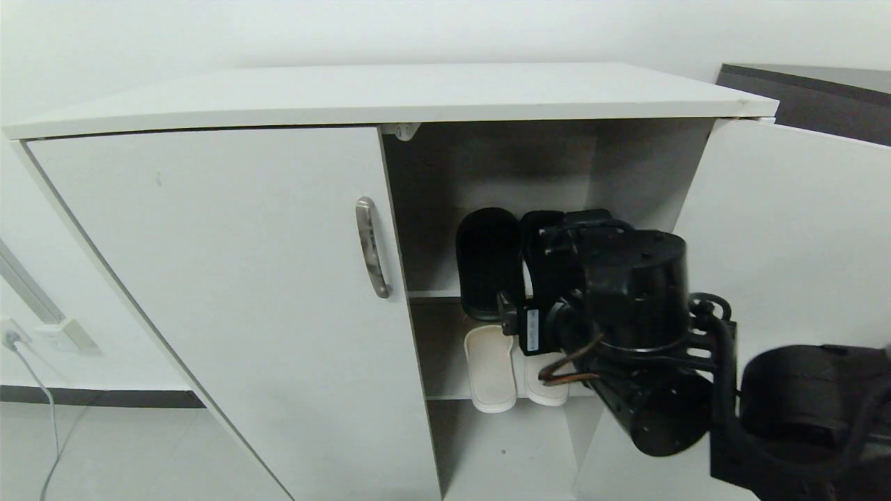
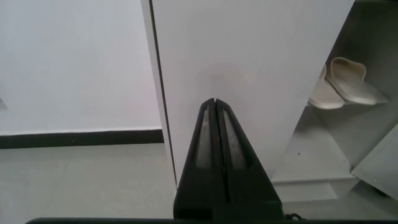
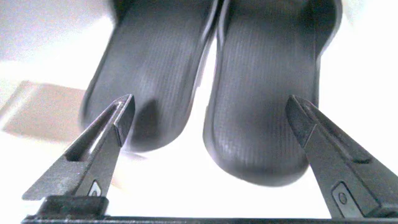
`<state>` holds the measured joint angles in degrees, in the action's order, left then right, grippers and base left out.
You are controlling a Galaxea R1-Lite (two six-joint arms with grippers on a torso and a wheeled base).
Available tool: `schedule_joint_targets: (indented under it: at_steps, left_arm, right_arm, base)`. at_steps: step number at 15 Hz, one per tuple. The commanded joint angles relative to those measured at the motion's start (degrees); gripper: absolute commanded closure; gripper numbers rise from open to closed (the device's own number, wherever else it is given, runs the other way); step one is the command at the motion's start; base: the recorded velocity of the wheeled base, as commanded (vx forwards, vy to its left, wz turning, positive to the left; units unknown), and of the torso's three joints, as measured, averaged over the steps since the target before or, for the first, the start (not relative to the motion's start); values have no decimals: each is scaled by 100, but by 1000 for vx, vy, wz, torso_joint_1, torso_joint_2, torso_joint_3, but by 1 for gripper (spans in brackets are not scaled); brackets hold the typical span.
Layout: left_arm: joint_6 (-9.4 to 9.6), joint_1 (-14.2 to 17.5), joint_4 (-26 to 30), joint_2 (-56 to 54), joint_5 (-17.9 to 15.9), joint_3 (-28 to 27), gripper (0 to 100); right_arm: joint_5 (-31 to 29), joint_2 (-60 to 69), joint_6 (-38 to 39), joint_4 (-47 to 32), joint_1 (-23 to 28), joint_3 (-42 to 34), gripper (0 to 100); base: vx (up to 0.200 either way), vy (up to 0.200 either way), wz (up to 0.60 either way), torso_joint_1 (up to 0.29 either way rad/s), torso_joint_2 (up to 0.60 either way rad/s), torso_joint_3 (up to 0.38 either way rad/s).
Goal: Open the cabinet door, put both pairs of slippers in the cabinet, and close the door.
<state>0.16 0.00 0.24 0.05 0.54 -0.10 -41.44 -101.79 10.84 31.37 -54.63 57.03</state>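
The white cabinet point(image 1: 390, 90) fills the middle of the head view. Its left door point(image 1: 209, 278) is shut, with a grey handle point(image 1: 372, 247) near its inner edge. Its right door point(image 1: 786, 229) is swung open at the right side of the frame.

The black slippers point(image 1: 487, 261) are inside the cabinet, on the upper shelf point(image 1: 424, 293), just right of the middle of the frame. They lie side by side with their soles down. The right arm point(image 1: 633, 278) reaches into the open side and hides part of the pair.

The right gripper point(image 3: 209, 102) is wide open and holds nothing. In the right wrist view the black slippers point(image 3: 267, 87) lie just past its two fingers point(image 3: 115, 127) – the near ends of the pair sit in the gap between the tips. The fingers are not closed on them.

The white slippers point(image 1: 491, 369) sit on the lower shelf point(image 1: 445, 396), right under the black pair, in the lower middle of the frame. Their ends stick out a little over the shelf's front edge.

The left gripper point(image 2: 214, 106) is clenched – its two fingers press flat together with nothing between them. It is low down in front of the shut left door point(image 2: 249, 62), near the grey floor point(image 2: 81, 180). The white slippers point(image 2: 345, 81) are well apart from it, inside the cabinet.
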Motion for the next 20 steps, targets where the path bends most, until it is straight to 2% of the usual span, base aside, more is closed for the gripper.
schedule_joint_targets:
  at_steps: [1, 4, 5, 14, 20]
  left_arm:
    - [2, 0, 2, 4, -1, 1, 100]
    - [-7, 0, 2, 4, -10, 1, 100]
    - [2, -9, 2, 4, -18, 1, 100]
    - [2, 0, 2, 4, -18, 1, 100]
    - [2, 0, 2, 4, -18, 1, 100]
  right_arm:
    - [189, 538, -11, 484, -127, -790, 0]
    - [268, 538, -29, 985, -127, -1097, 0]
    - [294, 538, -20, 985, -127, -1097, 100]
    - [285, 529, 6, 1012, -127, -1071, 100]
    - [285, 538, -3, 1012, -162, -1106, 100]
  base:
    - [0, 0, 0, 0, 0, 0]
    - [0, 0, 0, 0, 0, 0]
    - [0, 0, 0, 0, 0, 0]
    - [0, 0, 0, 0, 0, 0]
    - [-200, 0, 0, 4, 3, 2]
